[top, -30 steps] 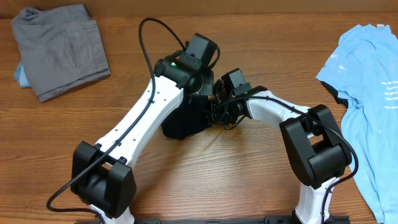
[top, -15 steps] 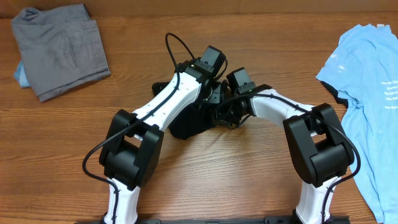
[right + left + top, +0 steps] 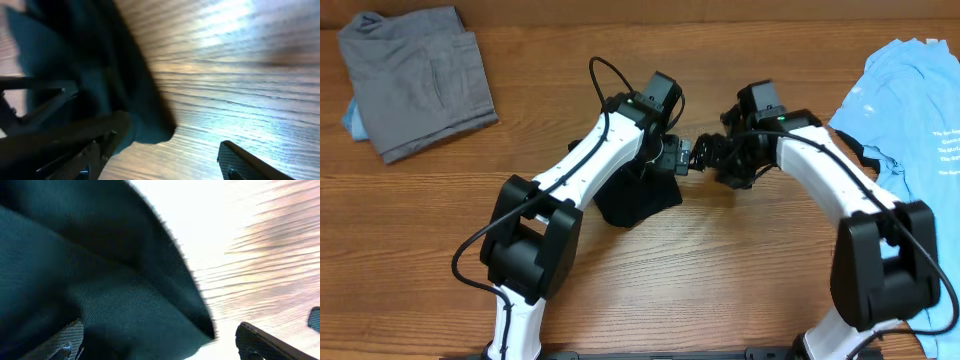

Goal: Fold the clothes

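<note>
The black shirt (image 3: 638, 198) lies in a small folded bundle at the table's middle. My left gripper (image 3: 673, 156) hovers over its right edge, open. In the left wrist view the dark cloth (image 3: 85, 275) spreads under and between the wide-apart fingers (image 3: 65, 342), unpinched. My right gripper (image 3: 712, 160) stands just right of the bundle, open. In the right wrist view its fingertips (image 3: 250, 162) straddle bare wood, with the shirt's edge (image 3: 137, 117) at the left finger. A folded grey garment (image 3: 415, 80) lies far left, and a light blue T-shirt (image 3: 910, 150) is spread at the right.
The wooden table (image 3: 740, 260) shows bare wood in front of the bundle and between the garments. A bit of pale blue cloth (image 3: 353, 122) peeks from under the grey garment. The two grippers almost meet tip to tip.
Both grippers have opened. The left one let go of the black shirt and stayed over it. The right arm drew back to the right, off the bundle.
</note>
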